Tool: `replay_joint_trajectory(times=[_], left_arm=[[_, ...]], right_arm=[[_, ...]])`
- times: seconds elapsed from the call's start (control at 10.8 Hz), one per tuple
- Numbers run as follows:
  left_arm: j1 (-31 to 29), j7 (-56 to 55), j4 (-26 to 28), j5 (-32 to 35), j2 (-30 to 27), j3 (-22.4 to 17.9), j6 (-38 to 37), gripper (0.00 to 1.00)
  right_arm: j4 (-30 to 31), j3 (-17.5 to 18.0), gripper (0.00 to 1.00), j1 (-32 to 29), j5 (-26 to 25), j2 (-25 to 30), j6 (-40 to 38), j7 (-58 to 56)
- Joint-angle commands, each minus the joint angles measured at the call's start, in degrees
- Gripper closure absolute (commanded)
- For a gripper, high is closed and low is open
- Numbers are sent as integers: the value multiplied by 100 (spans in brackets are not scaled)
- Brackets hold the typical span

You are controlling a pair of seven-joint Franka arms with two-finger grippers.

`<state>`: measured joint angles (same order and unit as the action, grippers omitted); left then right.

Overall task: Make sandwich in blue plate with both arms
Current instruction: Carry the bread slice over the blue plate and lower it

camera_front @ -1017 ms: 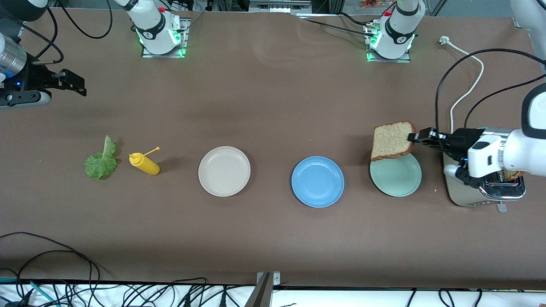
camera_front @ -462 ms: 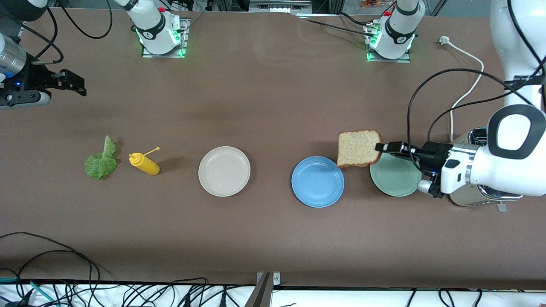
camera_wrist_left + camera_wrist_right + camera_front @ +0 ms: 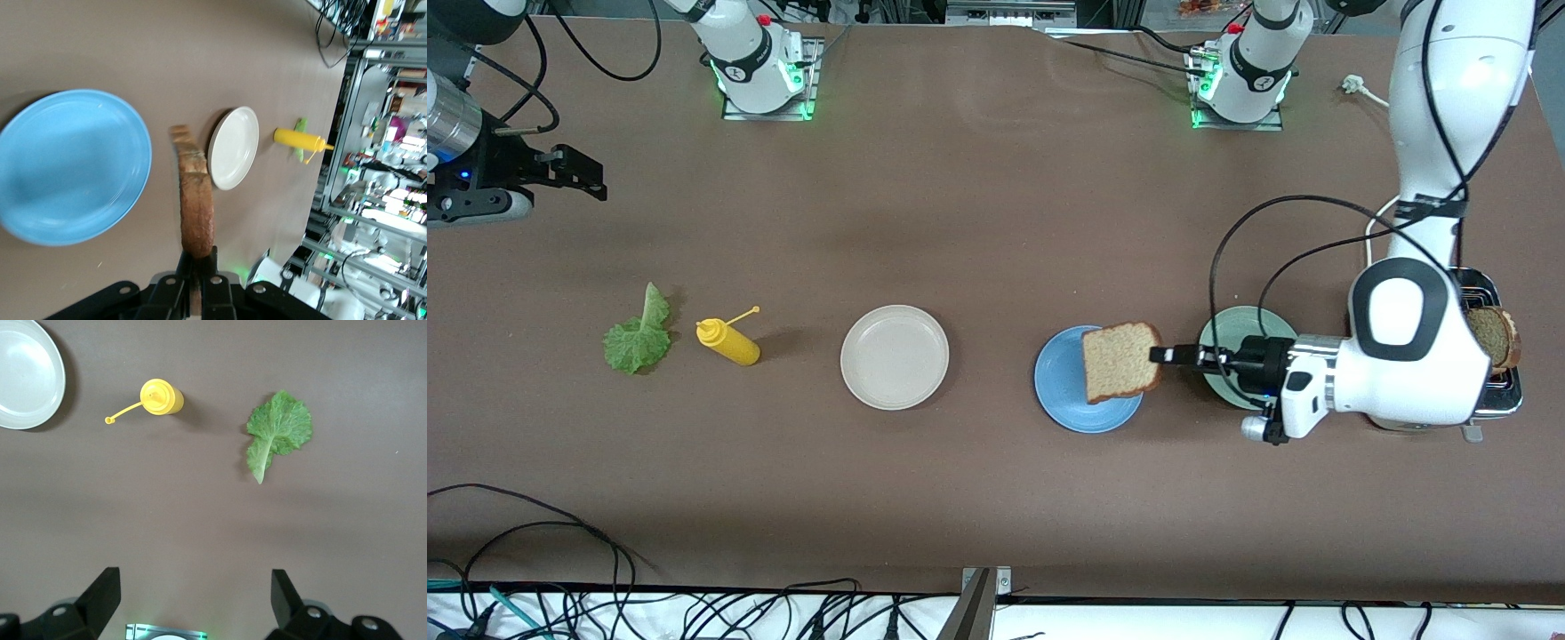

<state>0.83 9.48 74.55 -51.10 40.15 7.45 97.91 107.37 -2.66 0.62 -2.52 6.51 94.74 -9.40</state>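
A brown bread slice (image 3: 1120, 362) is held face up at a tilt over the blue plate (image 3: 1067, 391), above the plate's side toward the left arm's end. My left gripper (image 3: 1160, 356) is shut on the slice's crust edge. In the left wrist view the bread slice (image 3: 197, 213) stands up from the left gripper (image 3: 197, 257) beside the blue plate (image 3: 70, 167), which is bare. A green lettuce leaf (image 3: 639, 336) lies flat toward the right arm's end. My right gripper (image 3: 587, 175) waits open and empty over the table there. In its wrist view the right gripper (image 3: 195, 580) is apart from the lettuce leaf (image 3: 277, 430).
A yellow squeeze bottle (image 3: 729, 342) lies beside the lettuce. A cream-white plate (image 3: 895, 357) sits between bottle and blue plate. A mint-green plate (image 3: 1227, 327) lies under my left wrist. A chrome toaster (image 3: 1494, 397) at the left arm's end holds another bread slice (image 3: 1489, 336).
My left arm has carried the bread slice from over the mint-green plate across to over the blue plate and lower. The right arm has not moved.
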Motion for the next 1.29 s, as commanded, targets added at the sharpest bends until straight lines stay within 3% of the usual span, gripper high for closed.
replay_joint_trajectory(times=[0.0,0.18,1.2], left_arm=[[286,28,200,-419,88,-42,719,100],[426,54,200,-427,264,-33,1089,100],[480,493,850,-322,441,-51,1099,100]], right_arm=[[-128,-33,0,8,76,-36,-122,-80],[-128,-33,0,8,76,-36,-122,-80],[-119,-33,0,8,76,-27,-131,-80]])
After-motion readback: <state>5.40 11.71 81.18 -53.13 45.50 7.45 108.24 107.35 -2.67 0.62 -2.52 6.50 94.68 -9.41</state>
